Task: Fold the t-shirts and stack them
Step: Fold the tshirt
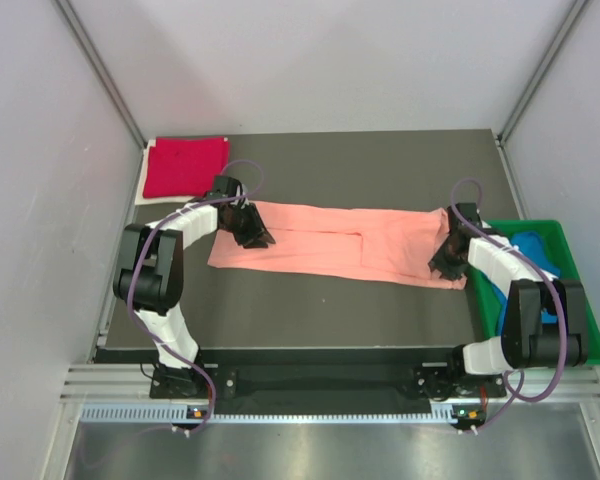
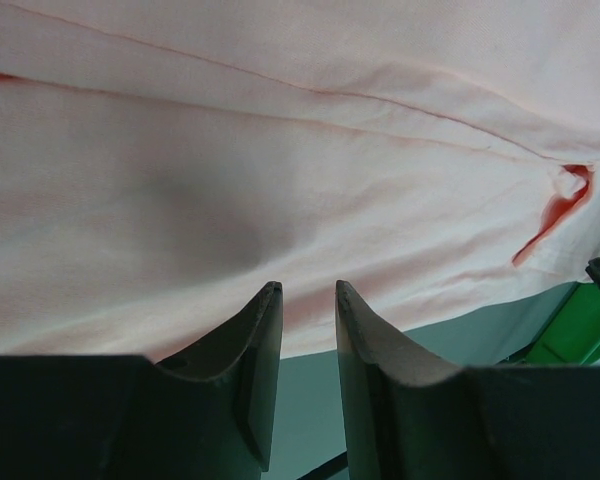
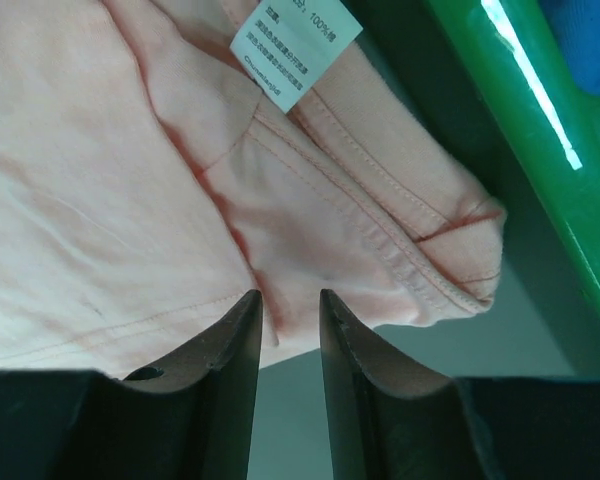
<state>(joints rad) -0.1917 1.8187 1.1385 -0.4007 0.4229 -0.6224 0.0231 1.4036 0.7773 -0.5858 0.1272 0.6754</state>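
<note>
Salmon-pink t-shirt spans mid-frame; left end effector and right end effector narrowly parted at its ends, grip unclear.

so there's a green tray sitting right up against the right edge of the dark grey table. Back left corner has a folded red cloth lying flat on it. Plain pale walls box the whole thing in on three sides, with metal struts in the back corners, and a silver rail runs along the near edge
</note>
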